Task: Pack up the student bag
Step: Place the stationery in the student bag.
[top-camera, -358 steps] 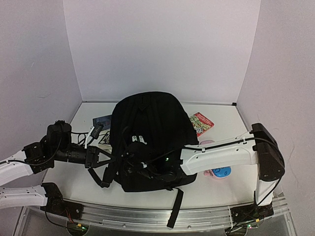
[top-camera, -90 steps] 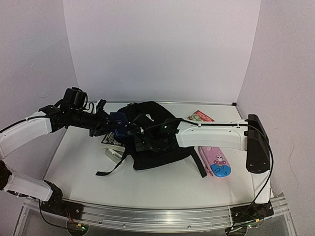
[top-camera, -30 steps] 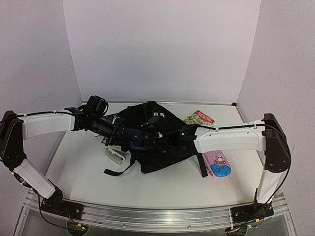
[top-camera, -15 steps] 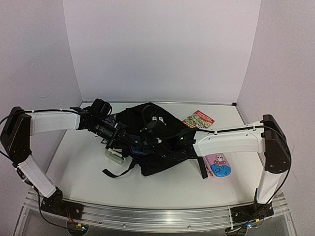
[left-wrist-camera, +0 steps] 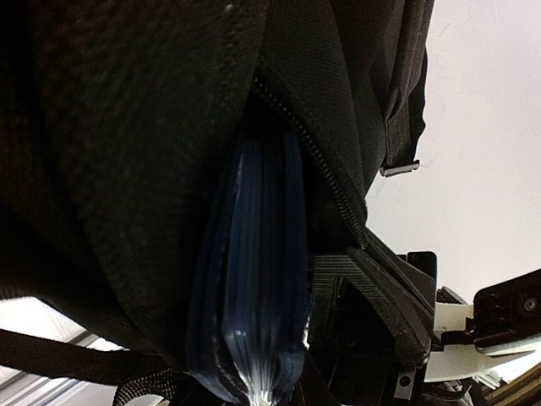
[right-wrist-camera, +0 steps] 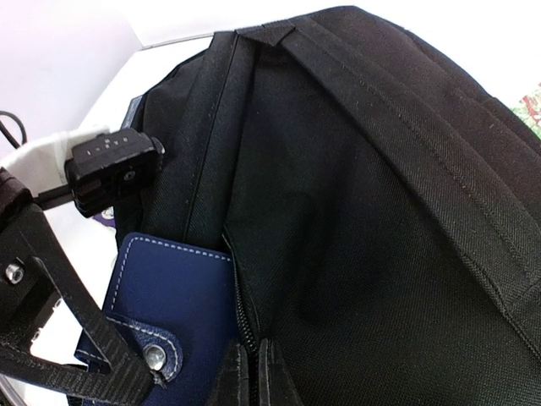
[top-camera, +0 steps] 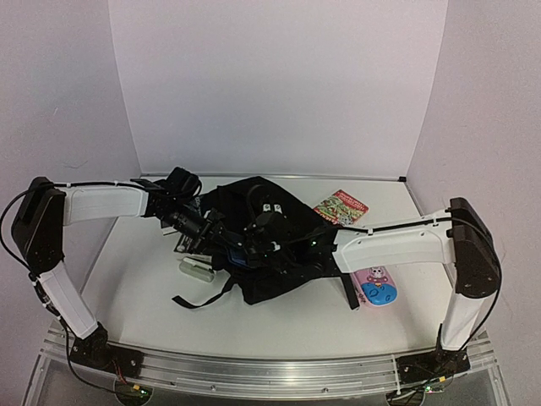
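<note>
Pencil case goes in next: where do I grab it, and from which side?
Pinch the pencil case across its narrow width, coming straight down: it lies flat on the table, so only its long edges offer purchase. Its far end sits under the right arm, so aim at the blue near end. The right gripper is nearest but is shut on the opening edge of the student bag.

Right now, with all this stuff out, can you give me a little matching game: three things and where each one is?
Things:
1 navy case
2 pink-and-blue pencil case
3 colourful booklet

Places:
A far back on the table, right of the student bag
B partly inside the bag's opening
C on the table, by the bag's near right corner

Pairs: 1-B; 2-C; 3-A
</note>
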You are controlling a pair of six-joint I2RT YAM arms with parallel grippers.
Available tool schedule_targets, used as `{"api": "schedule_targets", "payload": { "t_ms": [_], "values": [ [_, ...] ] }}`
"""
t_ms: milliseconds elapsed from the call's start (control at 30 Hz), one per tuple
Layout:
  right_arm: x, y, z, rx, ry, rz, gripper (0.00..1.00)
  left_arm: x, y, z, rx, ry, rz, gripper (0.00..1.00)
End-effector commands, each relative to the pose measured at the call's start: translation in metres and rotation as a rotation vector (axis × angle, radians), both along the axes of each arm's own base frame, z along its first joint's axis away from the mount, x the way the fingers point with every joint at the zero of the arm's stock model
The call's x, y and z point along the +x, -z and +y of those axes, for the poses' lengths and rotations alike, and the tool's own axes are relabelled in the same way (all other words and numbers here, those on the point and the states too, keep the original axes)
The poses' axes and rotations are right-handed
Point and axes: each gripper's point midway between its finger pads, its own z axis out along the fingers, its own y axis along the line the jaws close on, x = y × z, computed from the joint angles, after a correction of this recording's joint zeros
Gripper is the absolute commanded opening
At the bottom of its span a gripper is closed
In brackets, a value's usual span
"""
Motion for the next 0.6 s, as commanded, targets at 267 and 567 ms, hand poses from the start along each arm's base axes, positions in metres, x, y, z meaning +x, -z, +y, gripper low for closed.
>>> {"api": "schedule_targets", "payload": {
  "t_ms": [267,567],
  "values": [
    [-0.024,-0.055,0.009,0.279,-0.027,0.013,0.00,0.056,-0.042,-0.005,-0.066,-0.222,-0.309,0.00],
    [-0.026,-0.063,0.014,0.311,-0.031,0.023,0.00,0.050,-0.033,-0.012,-0.088,-0.241,-0.292,0.00]
  ]
}}
